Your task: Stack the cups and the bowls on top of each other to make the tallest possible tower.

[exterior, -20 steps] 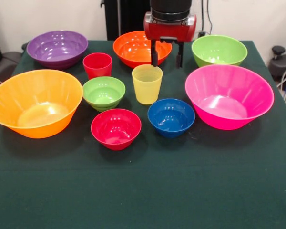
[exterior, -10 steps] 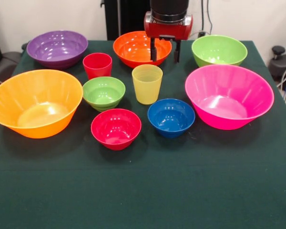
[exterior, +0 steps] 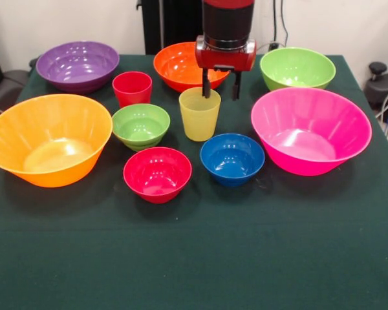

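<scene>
**Operator:** Yellow, see-through plastic is what I'm lining up on: the yellow cup (exterior: 200,113) stands upright, mouth up, near the middle of the desk (exterior: 194,258). My gripper (exterior: 220,90) hangs just over the cup's far rim with its two fingers spread apart and nothing between them.

**Observer:** What sits around the cup?

**Operator:** Taking the yellow cup as the mark: the small green bowl (exterior: 141,125) is beside it on the picture's left, the red cup (exterior: 132,88) past that and further back. The small blue bowl (exterior: 232,158) is just in front on the right, the small red bowl (exterior: 157,173) in front on the left. The medium orange bowl (exterior: 181,64) lies behind it, under the arm. Nothing is stacked yet.

**Observer:** How do you expect it to handle?

**Operator:** Light, I'd say, and thin-walled, so it may flex if squeezed hard. The glossy, tapering side looks slippery. I'd take one finger inside and one outside the wall at the rim, where the plastic should be stiffest, not around the whole body.

**Observer:** Risks?

**Operator:** An empty cup this light could tip or skate across the cloth if a finger clips the rim on the way down. I'd want to be centred on the wall before closing.
</scene>
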